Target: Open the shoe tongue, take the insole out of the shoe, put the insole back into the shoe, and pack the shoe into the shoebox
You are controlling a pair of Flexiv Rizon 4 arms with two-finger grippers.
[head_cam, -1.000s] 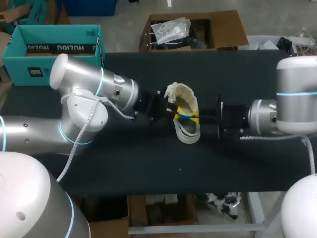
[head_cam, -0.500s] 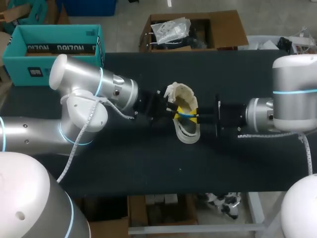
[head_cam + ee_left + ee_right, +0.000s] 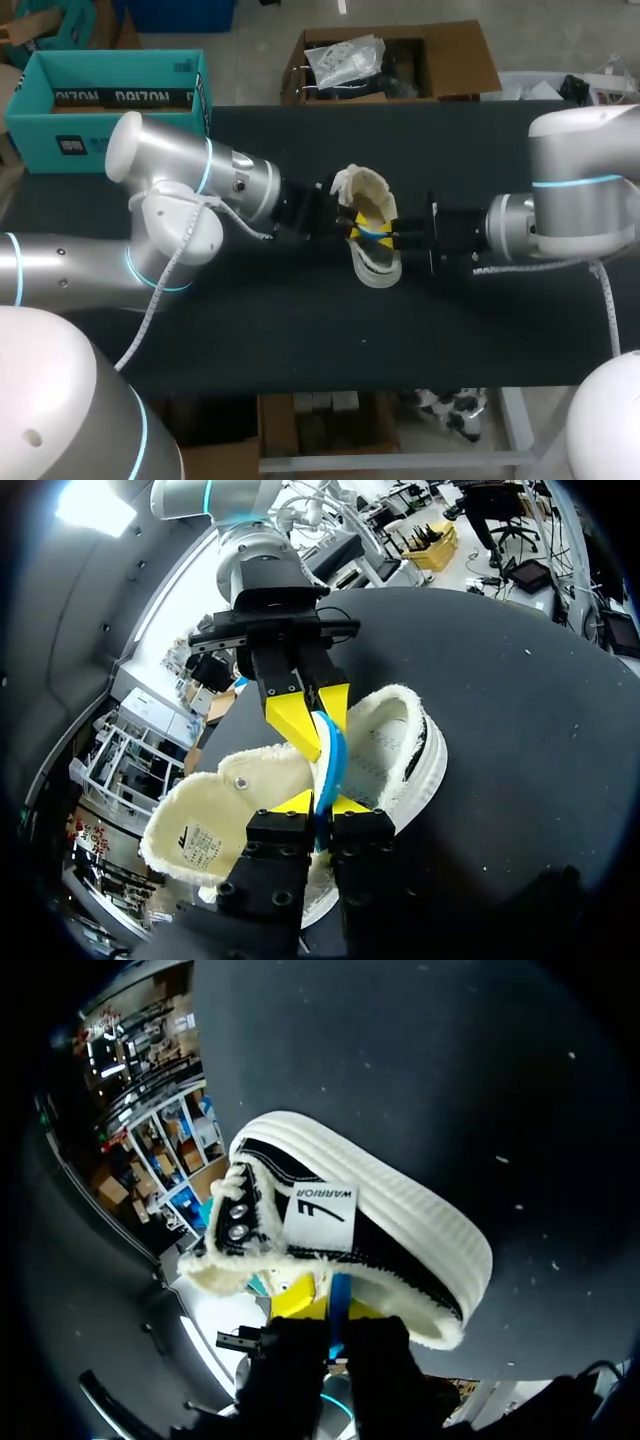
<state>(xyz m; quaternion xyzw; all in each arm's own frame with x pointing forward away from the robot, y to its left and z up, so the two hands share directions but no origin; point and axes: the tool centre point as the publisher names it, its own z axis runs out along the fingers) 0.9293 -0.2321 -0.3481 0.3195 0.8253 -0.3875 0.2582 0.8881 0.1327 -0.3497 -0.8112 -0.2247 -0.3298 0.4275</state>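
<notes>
Shoe (image 3: 377, 268) stands near the middle of the table (image 3: 300, 330), upright on its sole. Its opening faces up and its thick white sole is down on the table. The lining is pale and fleecy. From the left wrist view you can see the tongue (image 3: 215, 820) folded out wide, away from the opening, with a small label on its inner face. The insole (image 3: 330, 755) shows only as a narrow blue strip seen edge-on. It rises out of the shoe's opening and runs straight between the two grippers. Your left gripper (image 3: 325, 803) reaches the shoe from the left edge of the table, and its yellow tips are pressed onto the near end of that blue strip, one on each side. Your right gripper (image 3: 330, 1305) comes in from the right edge and reaches over the shoe's upper side. Its yellow fingers are closed on the other end of the same strip (the right wrist view shows the blue edge held between the tips, just behind the fleecy collar). The two grippers are very close, almost tip to tip above the opening. The shoebox (image 3: 40, 140), teal and open, stands at the table's far left corner, well apart from the shoe.
</notes>
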